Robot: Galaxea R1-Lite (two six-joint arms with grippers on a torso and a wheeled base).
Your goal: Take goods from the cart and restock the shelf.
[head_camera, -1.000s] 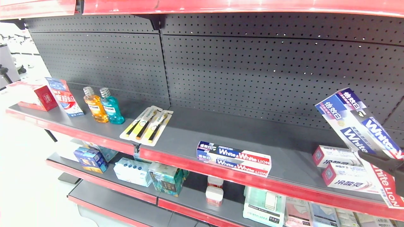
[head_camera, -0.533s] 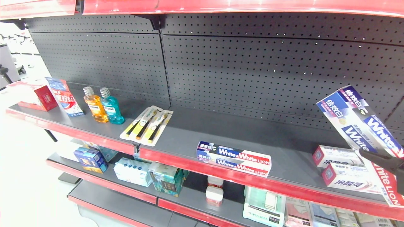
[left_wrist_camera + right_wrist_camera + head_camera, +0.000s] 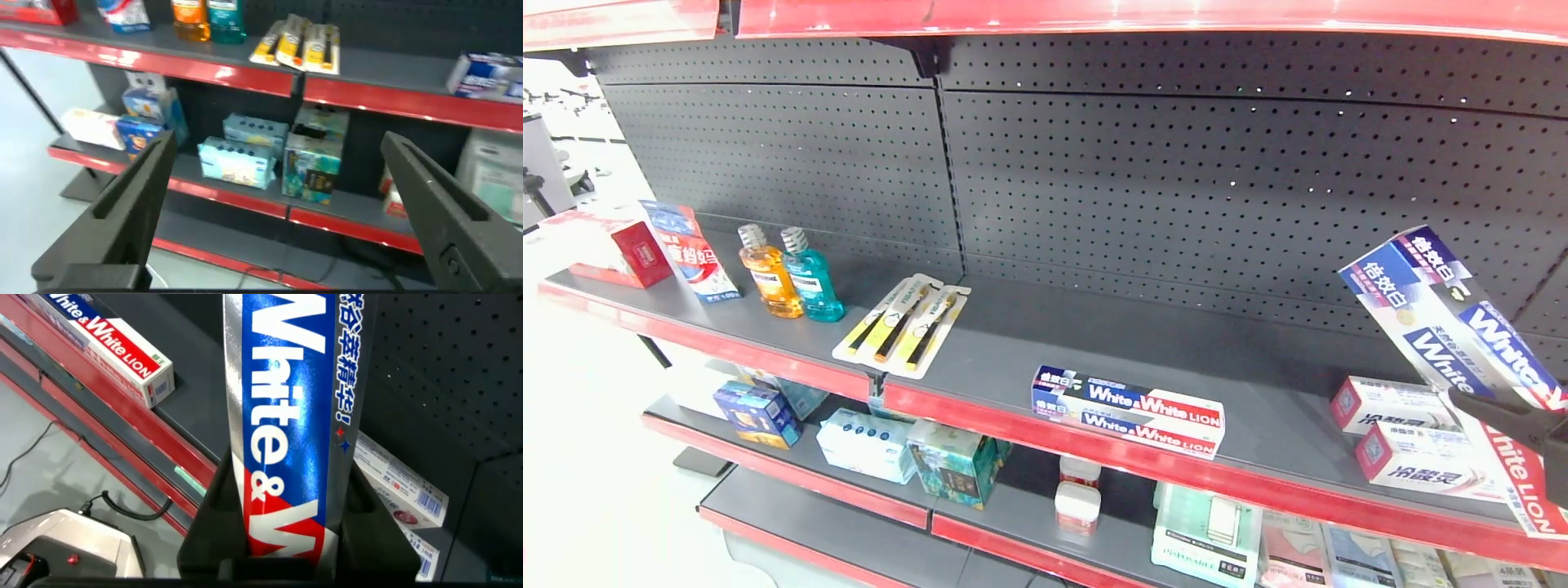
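Note:
My right gripper (image 3: pixel 1521 426) is shut on a long blue, white and red toothpaste box (image 3: pixel 1450 327), held tilted above the right end of the dark middle shelf (image 3: pixel 1111 335). The right wrist view has that box (image 3: pixel 290 416) running up between the closed fingers (image 3: pixel 214 508). A matching toothpaste box (image 3: pixel 1128 411) lies flat near the shelf's front edge, left of the held one, and is the toothpaste box (image 3: pixel 106 353) in the right wrist view. My left gripper (image 3: pixel 278 140) hangs open and holds nothing, facing the lower shelves.
Two white and red boxes (image 3: pixel 1409 437) lie under the held box. Toothbrush packs (image 3: pixel 903 322), two mouthwash bottles (image 3: pixel 792 273) and a red box (image 3: pixel 613 249) stand farther left. Bare shelf lies between the toothbrushes and the right boxes. Lower shelves (image 3: pixel 245 192) hold several packs.
The held toothpaste box rose slightly, then sank back to about where it was a second ago. Nothing else has moved.

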